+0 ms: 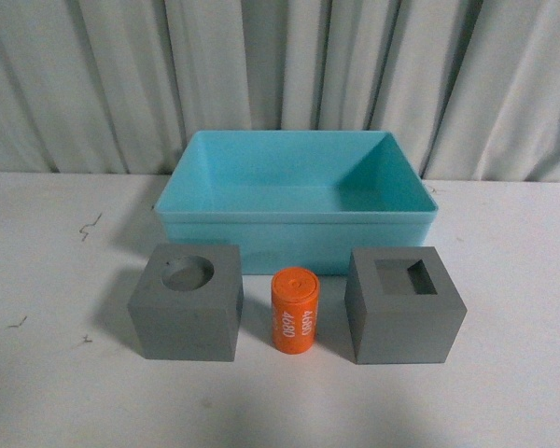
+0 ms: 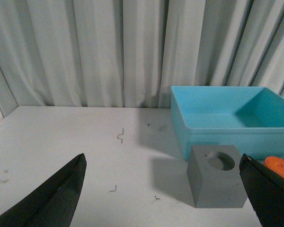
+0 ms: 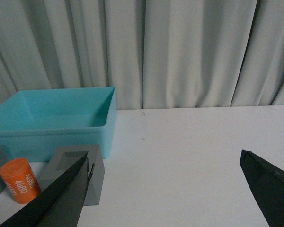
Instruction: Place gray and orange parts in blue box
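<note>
Nearest stand three parts in a row on the white table (image 1: 56, 401), all on the near side of the light turquoise rimmed plastic box (image 1: 294, 217), apart from its front wall. Before the box's left front corner sits a matte gray cube with a round recess (image 1: 185, 303). Before its right front corner sits a matte gray cube with a square recess (image 1: 406, 305). Between them, before the middle of the front wall, stands a small orange cylinder with white digits (image 1: 296, 311), with a narrow gap to each cube.

What I can see of the box interior is bare, so I judge the task is at its first pickup.

My left gripper (image 2: 162, 156) hangs well above the table, out to the left of the box, its dark fingers (image 2: 61, 198) spread wide with nothing between them. The round-recess cube shows between them. My right gripper (image 3: 164, 155) is out to the right of the box, its fingers (image 3: 270, 184) likewise wide apart and empty. One finger partly hides the square-recess cube.

Neither arm shows in the front view.

Next, I think, each gripper should go to the cube on its own side of the box, straddle it on two flat faces and close. The cubes look wide, so the spread must stay full. The inner finger has to slip into the gap without tipping the cylinder. Then each part must be lifted clear of the rim and let go over the box floor.
</note>
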